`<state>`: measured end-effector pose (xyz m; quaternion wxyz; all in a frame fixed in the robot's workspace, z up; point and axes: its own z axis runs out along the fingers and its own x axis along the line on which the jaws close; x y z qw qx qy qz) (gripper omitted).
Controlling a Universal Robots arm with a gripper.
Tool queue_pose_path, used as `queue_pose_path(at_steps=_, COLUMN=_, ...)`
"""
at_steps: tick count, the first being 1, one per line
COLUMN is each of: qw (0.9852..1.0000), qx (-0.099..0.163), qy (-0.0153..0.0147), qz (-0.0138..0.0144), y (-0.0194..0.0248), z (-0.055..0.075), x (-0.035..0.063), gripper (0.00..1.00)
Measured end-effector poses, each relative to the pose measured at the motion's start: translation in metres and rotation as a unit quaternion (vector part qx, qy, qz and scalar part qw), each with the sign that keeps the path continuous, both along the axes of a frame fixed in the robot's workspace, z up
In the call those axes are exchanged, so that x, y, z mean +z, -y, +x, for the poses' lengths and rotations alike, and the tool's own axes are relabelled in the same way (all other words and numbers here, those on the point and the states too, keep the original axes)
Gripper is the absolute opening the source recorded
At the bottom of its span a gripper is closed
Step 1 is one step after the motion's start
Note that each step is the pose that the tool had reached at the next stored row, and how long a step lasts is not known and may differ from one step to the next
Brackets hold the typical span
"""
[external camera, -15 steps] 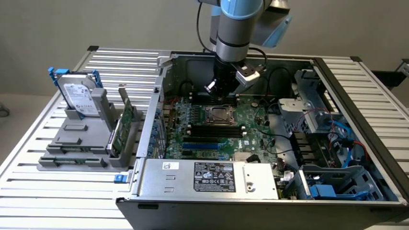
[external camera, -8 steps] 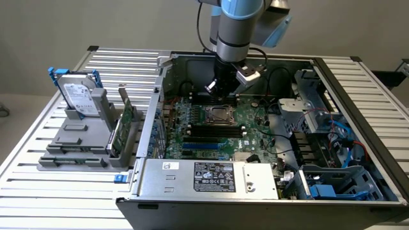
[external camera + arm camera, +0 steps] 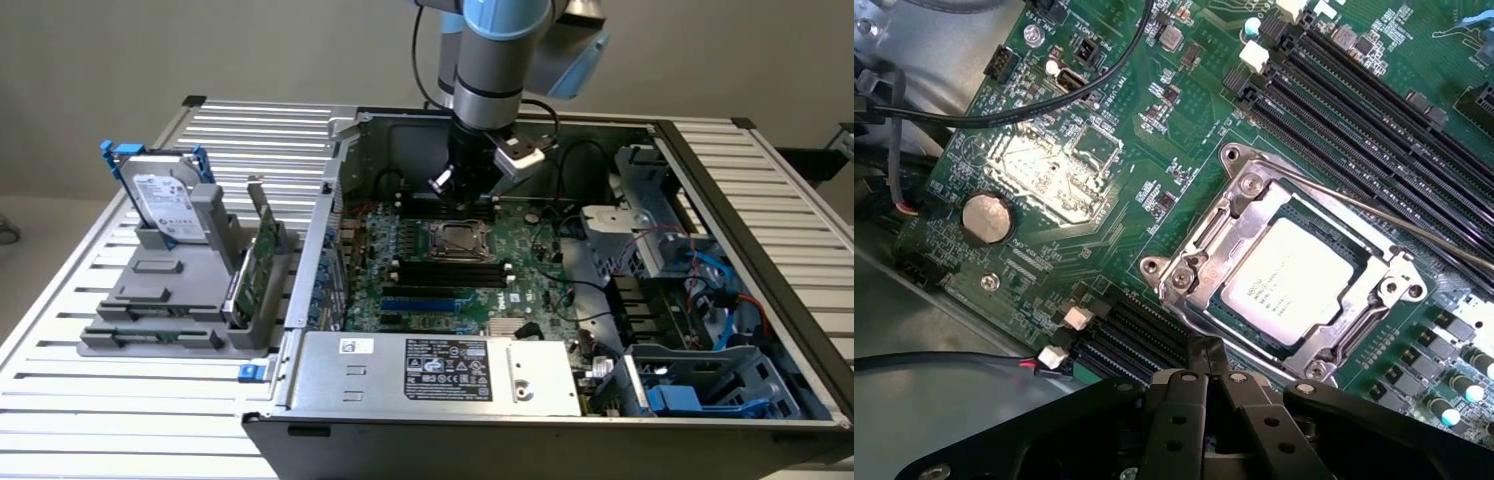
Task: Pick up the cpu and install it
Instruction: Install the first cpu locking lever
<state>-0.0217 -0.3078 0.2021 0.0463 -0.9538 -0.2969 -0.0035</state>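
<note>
Exterior view: the arm point(image 3: 487, 60) drops in from 12 o'clock, near vertical, wrist just inside the open case point(image 3: 694, 180). The gripper point(image 3: 461, 192) points down over the motherboard point(image 3: 534, 275), hanging near the socket on its 12 o'clock side. The cpu point(image 3: 458, 240) reads as a pale square in the socket at board centre. The hard drive point(image 3: 167, 205) and green card point(image 3: 254, 262) stand in their holder well apart at 9 o'clock, outside the case.

Wrist view: the gripper point(image 3: 1206, 352) is clenched, fingertips pressed together with nothing between them, and its tip sits just beside the socket frame point(image 3: 1194, 262). The cpu point(image 3: 1289, 282) lies flat within that frame, silvery top up, not held. A thin lever point(image 3: 1394, 226) runs across between the socket and the memory slots point(image 3: 1354, 95); I cannot tell whether it is latched.

Risks, as judgement: the closed tip is so near the frame that a small descent or sideways drift could strike the frame or scrape the chip's top. If the lever is loose, a nudge could shift the chip on its contacts. The black cable point(image 3: 1119, 60) is a snag hazard for the wrist.
</note>
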Motion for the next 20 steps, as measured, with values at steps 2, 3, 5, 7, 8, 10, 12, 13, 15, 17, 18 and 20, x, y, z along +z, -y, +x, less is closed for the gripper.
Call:
queue_pose_path(at_steps=2, qw=1.0, qx=0.0, qy=0.0, qz=-0.0009, y=-0.0001, z=0.0001, x=-0.0001, gripper=0.11)
queue_pose_path(at_steps=3, qw=1.0, qx=0.0, qy=0.0, qz=-0.0014, y=-0.0001, z=0.0001, x=-0.0002, gripper=0.11)
queue_pose_path(at_steps=5, qw=1.0, qx=0.0, qy=0.0, qz=-0.0024, y=-0.0001, z=0.0001, x=-0.0003, gripper=0.11)
queue_pose_path(at_steps=7, qw=1.0, qx=0.0, qy=0.0, qz=-0.0033, y=-0.0001, z=0.0002, x=-0.0004, gripper=0.11)
queue_pose_path(at_steps=8, qw=1.0, qx=0.0, qy=0.0, qz=-0.0037, y=-0.0001, z=0.0002, x=-0.0005, gripper=0.11)
queue_pose_path(at_steps=10, qw=1.0, qx=0.0, qy=0.0, qz=-0.0042, y=-0.0002, z=0.0002, x=-0.0006, gripper=0.11)
queue_pose_path(at_steps=12, qw=1.0, qx=0.0, qy=0.0, qz=-0.0047, y=-0.0004, z=0.0003, x=-0.0007, gripper=0.11)
queue_pose_path(at_steps=13, qw=1.0, qx=0.0, qy=0.0, qz=-0.0049, y=-0.0004, z=0.0003, x=-0.0007, gripper=0.11)
queue_pose_path(at_steps=15, qw=1.0, qx=0.0, qy=0.0, qz=-0.0051, y=-0.0005, z=0.0004, x=-0.0009, gripper=0.11)
queue_pose_path(at_steps=17, qw=1.0, qx=0.0, qy=0.0, qz=-0.0051, y=-0.0006, z=0.0004, x=-0.0015, gripper=0.11)
queue_pose_path(at_steps=18, qw=1.0, qx=0.0, qy=0.0, qz=-0.0051, y=-0.0006, z=0.0004, x=-0.0018, gripper=0.11)
queue_pose_path(at_steps=20, qw=1.0, qx=0.0, qy=0.0, qz=-0.0051, y=-0.0006, z=0.0005, x=-0.0024, gripper=0.11)
